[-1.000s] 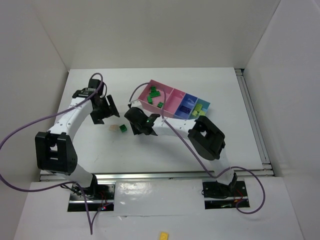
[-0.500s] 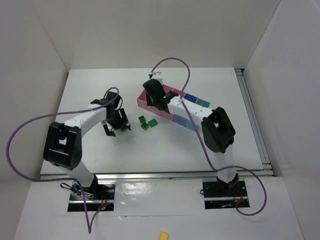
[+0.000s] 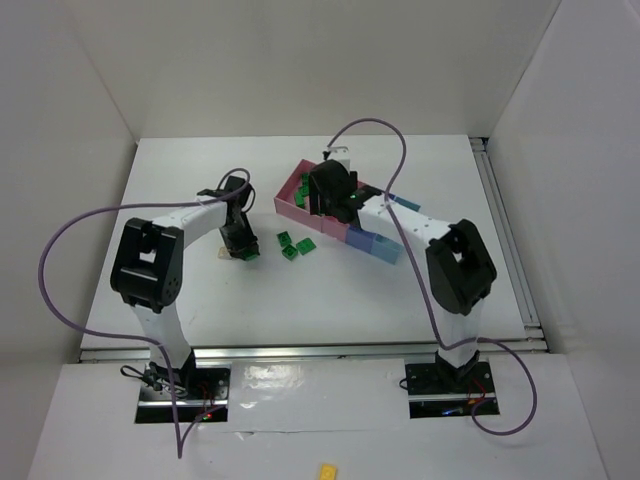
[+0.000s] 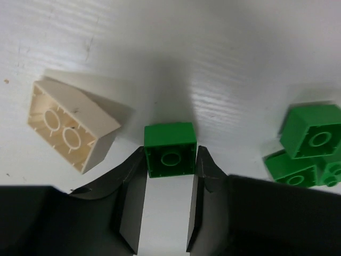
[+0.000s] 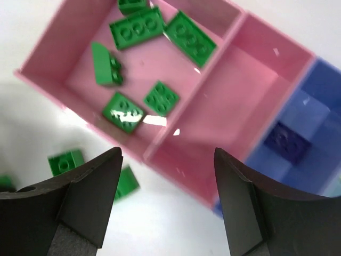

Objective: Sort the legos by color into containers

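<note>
L gripper (image 4: 170,159) is low over the table (image 3: 400,290), jaws narrowed to one brick's width w/ a single green lego (image 4: 170,149) between the tips; both fingers (image 4: 132,192) look to touch its sides, brick still sitting on the table. It lies right at the fingertips, its far half sticking out past them. Cream lego (image 4: 66,125) lies tilted just beside it, off the tips, not touched. A cluster of loose green legos (image 4: 311,130) sits near on the other side, apart from the gripper. R gripper (image 5: 168,194) hangs above the containers, jaws spread wide, nothing in them. In the R wrist view, the near wall of the large pink box (image 5: 80,80) shows between its fingers; approx six green bricks (image 5: 161,97) lie scattered on that box's floor. Small pink box (image 5: 234,90) adjoins it, then a blue box (image 5: 314,106) holding the dark blue-purple lego (image 5: 287,143). Two of the loose greens lie on the table just outside the large pink box, near the R gripper's one finger.
</note>
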Controlling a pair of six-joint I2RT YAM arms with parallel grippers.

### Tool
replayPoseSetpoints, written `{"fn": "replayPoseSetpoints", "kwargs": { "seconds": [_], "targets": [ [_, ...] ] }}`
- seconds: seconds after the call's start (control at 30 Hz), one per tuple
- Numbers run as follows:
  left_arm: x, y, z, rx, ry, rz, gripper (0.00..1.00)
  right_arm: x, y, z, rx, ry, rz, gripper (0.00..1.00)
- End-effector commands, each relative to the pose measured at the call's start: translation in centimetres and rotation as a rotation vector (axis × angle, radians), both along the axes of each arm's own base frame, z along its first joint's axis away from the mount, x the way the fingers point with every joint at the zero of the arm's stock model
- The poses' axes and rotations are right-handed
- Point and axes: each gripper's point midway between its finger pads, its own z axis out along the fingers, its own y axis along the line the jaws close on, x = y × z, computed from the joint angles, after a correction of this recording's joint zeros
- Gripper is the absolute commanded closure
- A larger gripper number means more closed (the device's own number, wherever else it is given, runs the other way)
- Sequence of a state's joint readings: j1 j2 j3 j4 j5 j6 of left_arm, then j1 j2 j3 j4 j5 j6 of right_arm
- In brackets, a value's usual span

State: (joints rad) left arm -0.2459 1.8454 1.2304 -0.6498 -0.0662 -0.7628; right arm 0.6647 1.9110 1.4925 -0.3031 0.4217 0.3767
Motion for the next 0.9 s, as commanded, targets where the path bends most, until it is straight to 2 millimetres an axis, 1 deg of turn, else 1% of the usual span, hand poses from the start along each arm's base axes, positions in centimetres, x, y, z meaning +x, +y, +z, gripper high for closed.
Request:
{"fn": "replayPoseSetpoints", "kwargs": {
  "seconds": [0.0,0.03,0.07,0.1,0.13,0.2,0.23,0.27,0.3,0.33,0.37,0.4,0.43,0.47,0.5,0.53,0.57,0.6,0.63,0.67,0.7,0.73,0.77,0.8,0.83,0.87],
  "targets": [
    [2.3,-0.9,1.5,-0.023,-0.061,-0.016,0.64,-1.6,-1.4,4.7,0.088,-0.078,-0.018,0.23],
    [2.5,-1.3,1.9,-0.039,-0.068,-0.034,0.70,-2.5,-2.0,3.5,0.074,-0.050,-0.012,0.23],
    [2.8,-1.5,2.2,-0.046,-0.077,-0.050,0.74,-3.1,-2.4,3.4,0.080,-0.045,-0.018,0.23],
    [3.4,-1.8,3.4,-0.061,-0.105,-0.053,0.77,-3.8,-2.9,4.5,0.098,-0.068,-0.017,0.23],
    [3.8,-2.0,3.9,-0.070,-0.120,-0.068,0.80,-4.9,-3.8,3.0,0.074,-0.038,-0.018,0.23],
    [4.3,-3.3,5.5,-0.099,-0.151,-0.104,0.80,-5.7,-4.3,3.1,0.089,-0.045,-0.024,0.23],
    [5.3,-3.8,7.1,-0.118,-0.187,-0.109,0.80,-6.2,-4.4,3.5,0.104,-0.049,-0.013,0.23],
    [5.7,-4.8,8.1,-0.150,-0.208,-0.138,0.80,-6.7,-4.6,3.0,0.101,-0.036,-0.006,0.23],
    [6.1,-5.7,9.1,-0.171,-0.232,-0.155,0.80,-7.2,-4.2,2.5,0.101,-0.021,0.013,0.23],
    [7.7,-6.4,11.0,-0.192,-0.284,-0.163,0.80,-7.3,-4.3,2.8,0.109,-0.032,0.014,0.23],
    [8.4,-7.2,11.6,-0.199,-0.304,-0.176,0.80,-7.8,-3.9,2.8,0.110,-0.031,0.027,0.23],
    [9.3,-7.7,11.0,-0.211,-0.293,-0.182,0.80,-8.5,-3.4,2.2,0.094,-0.021,0.052,0.23],
    [9.8,-8.3,11.0,-0.212,-0.289,-0.190,0.78,-8.7,-3.1,2.2,0.086,-0.022,0.069,0.23],
    [11.5,-9.1,12.9,-0.235,-0.335,-0.199,0.77,-9.0,-2.7,2.2,0.086,-0.021,0.080,0.23],
    [12.2,-9.4,13.0,-0.235,-0.335,-0.199,0.75,-9.8,-1.7,2.1,0.084,-0.017,0.121,0.23],
    [12.7,-10.2,11.5,-0.230,-0.304,-0.209,0.73,-10.1,-1.2,2.1,0.084,-0.017,0.135,0.21],
    [14.1,-10.8,13.2,-0.246,-0.346,-0.225,0.59,-10.9,-0.5,1.4,0.056,-0.007,0.165,0.21],
    [14.8,-11.1,13.3,-0.247,-0.351,-0.226,0.48,-10.9,-0.5,1.3,0.056,-0.007,0.165,0.20],
    [15.3,-11.4,13.4,-0.255,-0.348,-0.240,0.39,-11.4,0.2,0.8,0.040,0.002,0.191,0.20],
    [16.9,-11.9,13.9,-0.256,-0.370,-0.250,0.33,-11.4,0.7,0.4,0.044,0.018,0.206,0.19],
    [16.3,-12.5,13.6,-0.260,-0.336,-0.261,0.25,-11.7,1.7,0.5,0.050,0.022,0.245,0.18],
    [16.5,-12.5,13.9,-0.258,-0.342,-0.270,0.19,-12.0,2.4,0.3,0.052,0.030,0.265,0.17],
    [16.6,-12.5,14.9,-0.262,-0.363,-0.271,0.17,-11.8,3.0,-0.3,0.052,0.043,0.274,0.17],
    [16.3,-12.2,15.1,-0.252,-0.364,-0.267,0.13,-11.8,4.0,0.0,0.064,0.042,0.296,0.17],
    [16.2,-12.6,15.7,-0.250,-0.385,-0.273,0.10,-12.3,5.1,-0.3,0.065,0.054,0.334,0.17],
    [15.9,-12.1,16.0,-0.236,-0.389,-0.266,0.10,-12.1,5.8,-0.4,0.078,0.056,0.347,0.17]
  ]
}}
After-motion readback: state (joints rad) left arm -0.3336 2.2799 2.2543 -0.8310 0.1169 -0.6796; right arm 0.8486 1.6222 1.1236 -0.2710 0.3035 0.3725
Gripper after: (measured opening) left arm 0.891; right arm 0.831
